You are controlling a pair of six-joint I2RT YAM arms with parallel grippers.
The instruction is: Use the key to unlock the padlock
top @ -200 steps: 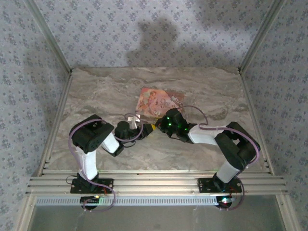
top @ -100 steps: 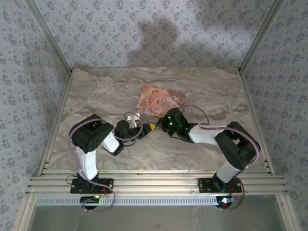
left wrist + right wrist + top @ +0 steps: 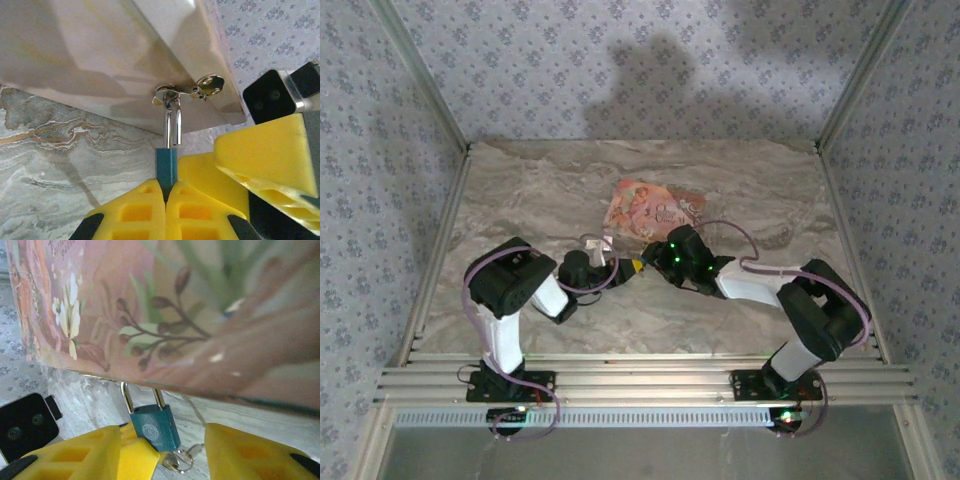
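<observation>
The padlock (image 3: 152, 429) is a small block with a matt teal body, a round stamped emblem on its face and a thin polished steel shackle (image 3: 172, 127). It hangs at the near edge of the pink box (image 3: 150, 305), with the shackle's loop hooked through a bright metal fitting under the box's rim. In the left wrist view a flat silver tab with round holes (image 3: 210, 84) sticks out beside that fitting; it may be part of the hasp or the head of a key, and the angle does not settle it. Below the padlock body a small wire ring with keys (image 3: 177, 460) dangles just above the stone. The left gripper (image 3: 166, 187) has its ribbed yellow plastic jaws closed flat on the lower end of the teal body, holding it upright. The right gripper (image 3: 164, 440) straddles the same spot from the other side. Its blocky yellow jaws stand apart, and the one on the right of that view is clear of the padlock, so it grips nothing. The box is glossy card printed with white blossoms, brown buds and green stems, and it is tilted over the lock. From above, both grippers meet tip to tip just in front of the box, near the middle of the bench (image 3: 740, 190), a smooth grey slab veined like marble.
</observation>
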